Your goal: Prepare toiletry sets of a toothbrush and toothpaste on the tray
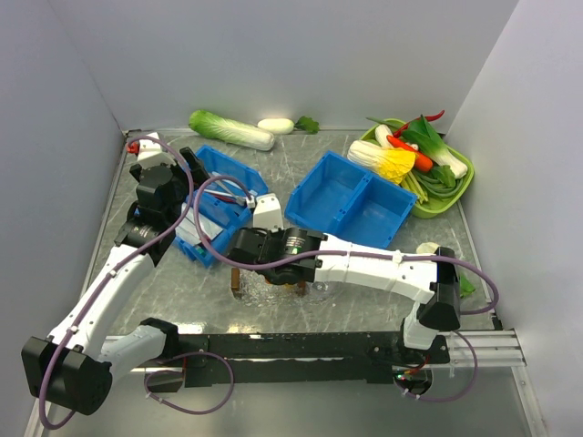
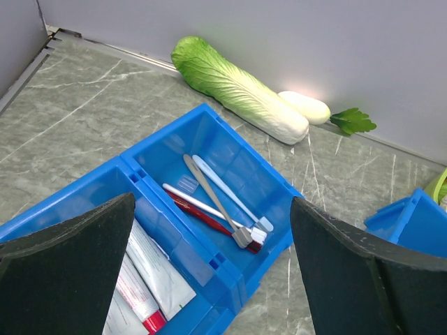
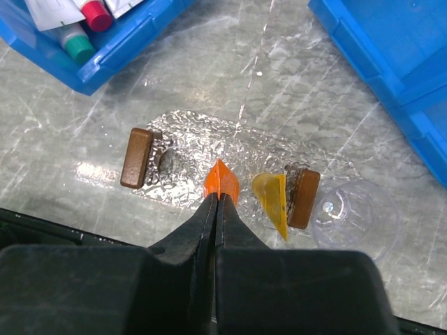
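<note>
Toothbrushes (image 2: 213,197) in left bin (image 2: 230,150), tray (image 3: 202,139) before it.

From above, the right arm (image 1: 373,264) hides part of the tray (image 1: 266,280). Toothpaste tubes (image 2: 157,272) run out past the left wrist view's bottom edge, partly behind a finger (image 2: 66,272). The orange piece (image 3: 221,183) cannot be identified.

**Two-arm rig: outward appearance**

Left arm (image 1: 109,282) and right arm (image 1: 364,264): white link shells joined by black joint housings. Both shoulders are bulky black drums. A purple cable (image 1: 195,217) loops along each arm. A black bar (image 1: 301,344) spans the two bases. Left gripper (image 2: 211,202): broad black fingers (image 2: 63,265) with a grainy face. Right gripper (image 3: 218,199): smooth black fingers (image 3: 279,293), tapered to thin tips.
</note>
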You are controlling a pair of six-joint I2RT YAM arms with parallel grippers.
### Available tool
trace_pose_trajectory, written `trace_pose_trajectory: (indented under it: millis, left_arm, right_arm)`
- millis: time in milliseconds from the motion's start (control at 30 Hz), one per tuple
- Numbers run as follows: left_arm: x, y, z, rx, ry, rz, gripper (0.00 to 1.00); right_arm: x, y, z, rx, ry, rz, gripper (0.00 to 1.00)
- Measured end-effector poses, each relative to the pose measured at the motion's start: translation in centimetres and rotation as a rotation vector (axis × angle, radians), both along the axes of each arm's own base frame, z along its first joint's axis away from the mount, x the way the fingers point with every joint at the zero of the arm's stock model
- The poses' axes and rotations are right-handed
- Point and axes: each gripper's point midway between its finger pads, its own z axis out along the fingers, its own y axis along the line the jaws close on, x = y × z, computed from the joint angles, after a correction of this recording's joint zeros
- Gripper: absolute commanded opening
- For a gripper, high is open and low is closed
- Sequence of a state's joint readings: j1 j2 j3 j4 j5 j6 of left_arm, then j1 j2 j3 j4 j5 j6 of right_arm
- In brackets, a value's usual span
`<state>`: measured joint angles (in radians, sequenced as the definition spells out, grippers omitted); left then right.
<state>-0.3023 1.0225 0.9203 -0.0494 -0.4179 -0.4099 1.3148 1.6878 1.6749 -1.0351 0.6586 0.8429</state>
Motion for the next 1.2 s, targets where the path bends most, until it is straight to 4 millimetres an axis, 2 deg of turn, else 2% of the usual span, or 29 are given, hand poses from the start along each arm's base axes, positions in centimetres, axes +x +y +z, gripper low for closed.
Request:
trace_pose_trajectory:
  millis: [300, 1200]
  left_arm:
    - [0.0, 0.0, 0.0, 0.0, 0.0, 0.0, 0.97]
    - [0.0, 0.0, -0.1, 0.001, 0.002, 0.0, 0.97]
  right_arm:
    - [0.1, -0.1, -1.4, -0.012, 0.0, -0.01, 0.0]
    - [0.0, 0.0, -3.6, -0.005, 0.008, -0.029, 0.0]
